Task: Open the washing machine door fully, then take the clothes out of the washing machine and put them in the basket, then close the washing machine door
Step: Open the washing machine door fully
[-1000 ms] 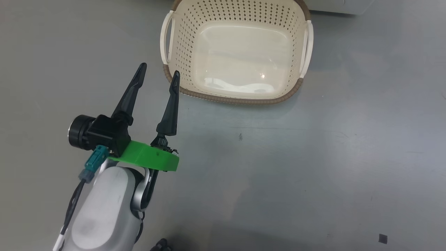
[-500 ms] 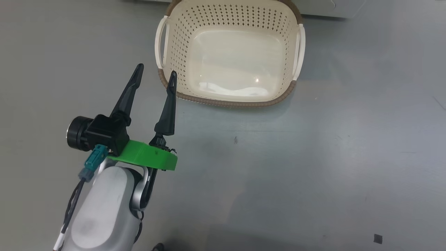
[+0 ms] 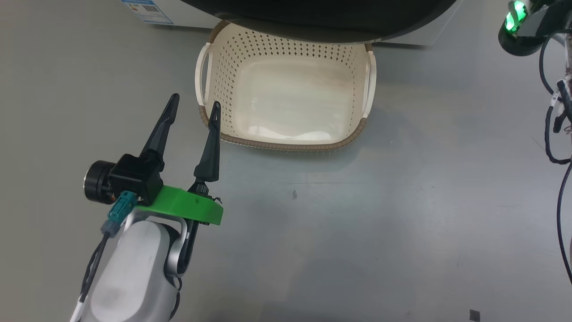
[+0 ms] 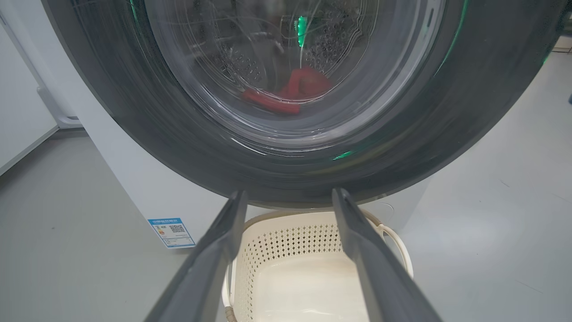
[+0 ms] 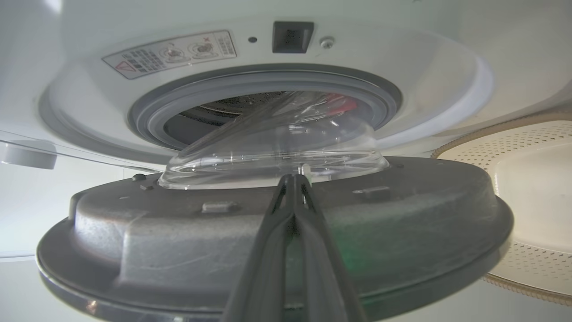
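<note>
Head downward, wrists near door [image 4: 469, 112]; common basket [image 3: 286, 144]

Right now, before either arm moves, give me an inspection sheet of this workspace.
Surface: smooth grey floor, faintly marked.
Job's things: large round black-rimmed glass door partly open; bright red clothes inside the white washing machine; cream perforated plastic basket empty, below the door.
Clutter: small dark square on the floor.
Grippers: left gripper open, holding nothing; right gripper shut, tips at the door's inner side.
Cables: black cables hanging at the head view's right edge.
Surroundings: blue sticker on the machine's front.
</note>
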You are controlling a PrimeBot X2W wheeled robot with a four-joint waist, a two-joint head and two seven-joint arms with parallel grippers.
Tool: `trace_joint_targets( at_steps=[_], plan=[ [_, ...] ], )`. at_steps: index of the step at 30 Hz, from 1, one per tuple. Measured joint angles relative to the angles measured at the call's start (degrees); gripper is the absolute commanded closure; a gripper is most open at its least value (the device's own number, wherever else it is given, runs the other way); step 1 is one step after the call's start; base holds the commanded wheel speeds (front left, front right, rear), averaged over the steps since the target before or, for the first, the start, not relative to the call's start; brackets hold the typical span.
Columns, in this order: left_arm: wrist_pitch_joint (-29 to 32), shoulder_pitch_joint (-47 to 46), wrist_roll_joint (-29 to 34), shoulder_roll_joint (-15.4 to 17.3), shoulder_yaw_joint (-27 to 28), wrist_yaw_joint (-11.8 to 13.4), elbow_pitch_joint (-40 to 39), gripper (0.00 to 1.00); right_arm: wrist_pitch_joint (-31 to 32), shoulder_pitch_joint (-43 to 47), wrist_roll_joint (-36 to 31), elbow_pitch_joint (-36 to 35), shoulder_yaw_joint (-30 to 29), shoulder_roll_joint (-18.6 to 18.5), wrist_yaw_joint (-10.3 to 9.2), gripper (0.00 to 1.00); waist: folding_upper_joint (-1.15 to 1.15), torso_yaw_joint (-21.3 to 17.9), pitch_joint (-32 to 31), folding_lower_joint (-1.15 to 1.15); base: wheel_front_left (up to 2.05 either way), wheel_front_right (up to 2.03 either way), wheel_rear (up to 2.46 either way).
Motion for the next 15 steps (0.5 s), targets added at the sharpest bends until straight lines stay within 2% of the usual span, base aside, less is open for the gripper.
trace_joint_targets(
  at_steps=[15],
  plan=[
    [0.0, 2.1, 0.3, 0.0, 0.7, 0.0, 1.7, 0.00, 3.5, 7.7, 1.6, -0.1, 1.5, 2.4, 2.18, 1.00, 0.00, -0.8, -5.1, 0.00, 0.00, 0.00, 0.00]
  ],
)
